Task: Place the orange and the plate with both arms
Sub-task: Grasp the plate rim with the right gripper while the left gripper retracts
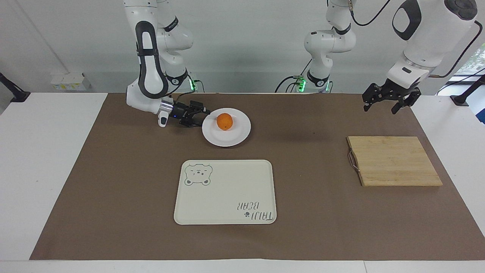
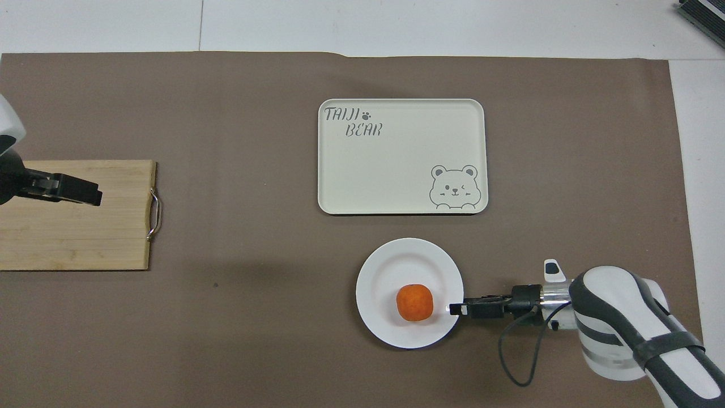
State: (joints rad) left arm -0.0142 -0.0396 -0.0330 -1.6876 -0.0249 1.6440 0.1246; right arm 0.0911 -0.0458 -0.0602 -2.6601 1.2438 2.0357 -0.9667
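Here the plate (image 1: 231, 137) rim sits between the right pincer (image 1: 202, 115) fingertips.

left arm (image 2: 8, 164): the overhead picture's edge is cutting off all but its wrist and hand.
cutting board (image 2: 73, 238): its end toward the left arm's base is running out of the overhead picture.
right hand (image 1: 202, 115): its fingertips are sitting at the plate (image 1: 231, 136) rim, too small to tell whether they are touching it.
right arm (image 1: 146, 68): its upper links are running out at the top of the facing picture.
dark object (image 2: 702, 11): only a corner is showing at the overhead picture's edge; too little to name.
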